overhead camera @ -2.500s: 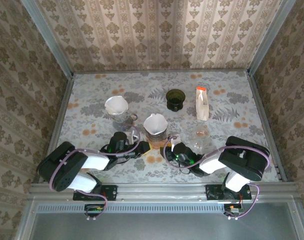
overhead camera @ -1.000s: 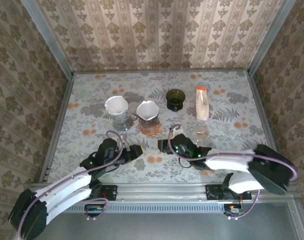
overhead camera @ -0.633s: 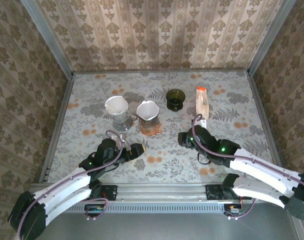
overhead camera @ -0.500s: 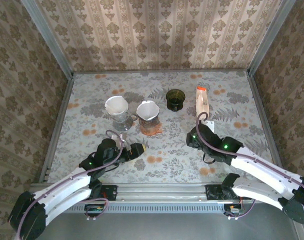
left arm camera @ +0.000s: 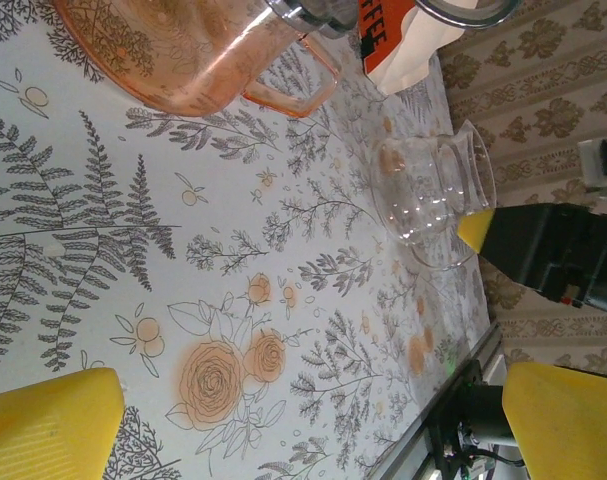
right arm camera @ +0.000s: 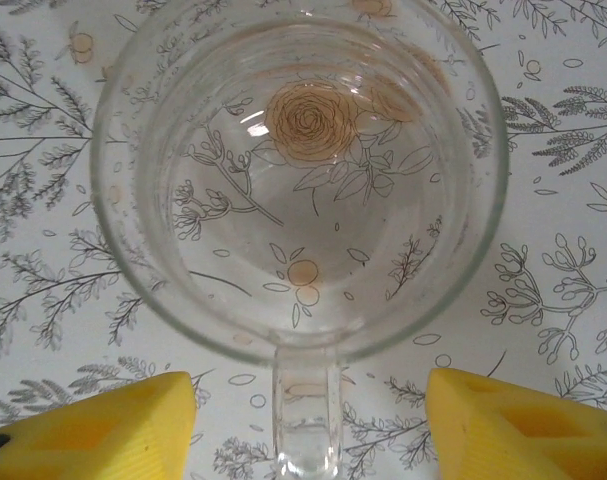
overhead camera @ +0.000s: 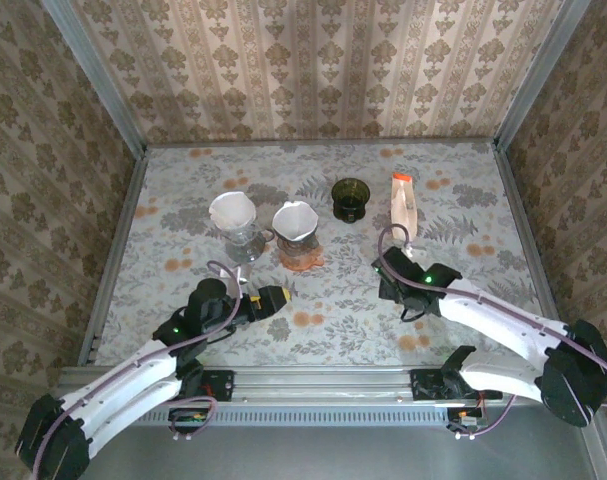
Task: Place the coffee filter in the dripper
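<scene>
Left gripper [overhead camera: 274, 298] is hovering at 7 o'clock over the table [overhead camera: 463, 170], jaws standing as wide as they go and holding nothing. A second ago they were narrower, so the release is only now finishing, and the arm is sitting a touch higher and further left. At 12 o'clock from it, a white cone [overhead camera: 232, 209] is sitting on a grey stand [overhead camera: 245, 247]. Just beside that, at its 3 o'clock, the dripper [overhead camera: 301, 258] is standing upright with the coffee filter [overhead camera: 296, 219] seated in its mouth, rim ruffled. A couple of seconds back this pair was nearer the arms, at 6 o'clock between both grippers; now it is standing free, with no finger touching it. Further right, the green cup [overhead camera: 350, 197] and coffee bag [overhead camera: 404, 205] are staying where they were, at 1 o'clock from table centre. Right gripper [right arm camera: 308, 430] is showing the biggest change. A second ago it was close to the dripper's 5 o'clock. Now it is hovering over the glass server [right arm camera: 301, 170], at 4 o'clock from the dripper. Its fingers are partly spread either side of the server's handle [right arm camera: 305, 395], touching neither it nor anything else. Judging from this, the filter placement is looking complete, and the right arm appears to be lining up on the server.
</scene>
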Motion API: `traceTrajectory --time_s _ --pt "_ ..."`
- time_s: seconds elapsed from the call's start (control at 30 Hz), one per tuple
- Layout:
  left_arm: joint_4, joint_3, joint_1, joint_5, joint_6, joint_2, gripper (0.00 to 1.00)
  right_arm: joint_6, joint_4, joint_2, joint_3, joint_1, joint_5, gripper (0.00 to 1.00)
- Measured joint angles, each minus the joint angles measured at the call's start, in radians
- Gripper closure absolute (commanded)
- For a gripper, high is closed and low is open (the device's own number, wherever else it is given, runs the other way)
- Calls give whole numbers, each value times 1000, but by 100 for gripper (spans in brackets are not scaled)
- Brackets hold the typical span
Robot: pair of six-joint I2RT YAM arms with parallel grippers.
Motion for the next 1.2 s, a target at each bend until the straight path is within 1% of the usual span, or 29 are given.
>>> traceTrajectory --time_s 0.17,0.43,0.53,0.6,0.73,0.87,0.97,1.1,1.2 --pt "-20 0 0 0 3 -43 0 -22 35 27 -10 -22 -1 58" --pt "-69 2 0 -1 7 -86 0 -61 50 7 -54 -37 -14 82" --pt "-73 8 0 -1 10 -86 0 -95 45 -51 -72 -26 -40 84" --pt "-81 16 1 -1 14 -87 0 -120 40 -92 -77 9 -54 84" --pt "-95 29 10 -1 27 -99 0 -175 46 -131 -77 153 -90 84" --pt "-106 29 31 2 30 -111 0 -229 67 -131 -79 293 -146 83" --pt "-122 29 44 3 33 -125 0 -271 101 -131 -82 361 -187 83" --pt "-126 33 54 3 34 -140 0 -318 143 -97 -80 413 -208 83" --pt "-126 34 60 3 34 -141 0 -343 158 -28 -71 439 -207 83"
